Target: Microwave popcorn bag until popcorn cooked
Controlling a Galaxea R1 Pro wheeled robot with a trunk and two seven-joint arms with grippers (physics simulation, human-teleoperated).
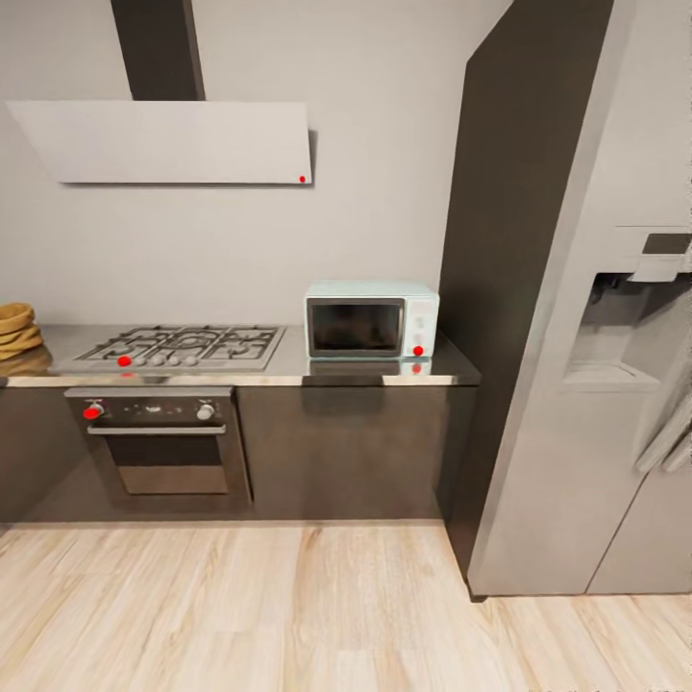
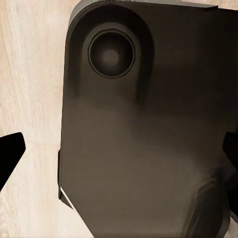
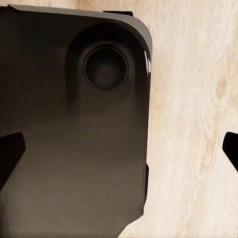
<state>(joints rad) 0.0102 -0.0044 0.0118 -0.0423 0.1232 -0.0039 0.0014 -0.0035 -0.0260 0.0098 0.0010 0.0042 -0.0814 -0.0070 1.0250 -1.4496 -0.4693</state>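
The microwave point(image 1: 372, 320) is pale mint-blue with a dark glass door, a light panel and a red dot low on that panel. The countertop point(image 1: 288, 367) is glossy grey over dark cabinets point(image 1: 346, 452). The hob point(image 1: 183, 347) is grey with a red dot at its front edge; the oven point(image 1: 159, 440) below is dark with one red knob and one silver. The hood point(image 1: 168, 141) is flat pale grey, red-dotted at a corner. The wall point(image 1: 384, 144) is pale grey, the fridge point(image 1: 596, 336) grey, the floor point(image 1: 288, 615) light wood grain. Tan bowls point(image 1: 17, 332) sit at the edge.
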